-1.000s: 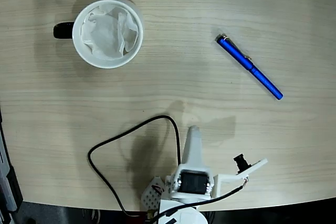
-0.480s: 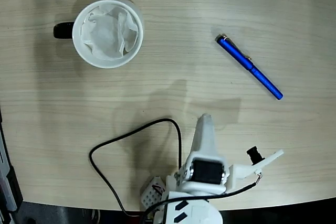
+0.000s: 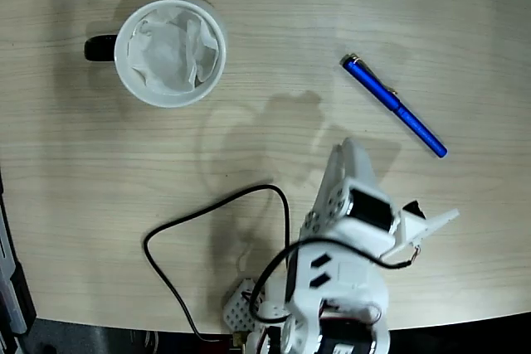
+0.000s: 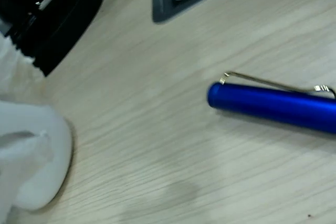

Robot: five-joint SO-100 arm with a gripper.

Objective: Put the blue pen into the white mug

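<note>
Your gripper (image 3: 344, 163) sits low in the fixed view, and its jaws are nearly shut. The blue pen (image 3: 393, 105) lies up and right of it, running diagonally, nothing touching it; the white mug (image 3: 170, 52) is far upper left

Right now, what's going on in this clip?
A white robot arm at the table's near edge is reaching out toward the blue pen, which lies flat on the wooden table, untouched. The wrist view shows the pen close ahead. The white mug, stuffed with crumpled paper, stands far off at upper left in the fixed view. Nothing is held; the tool is nearly shut.
</note>
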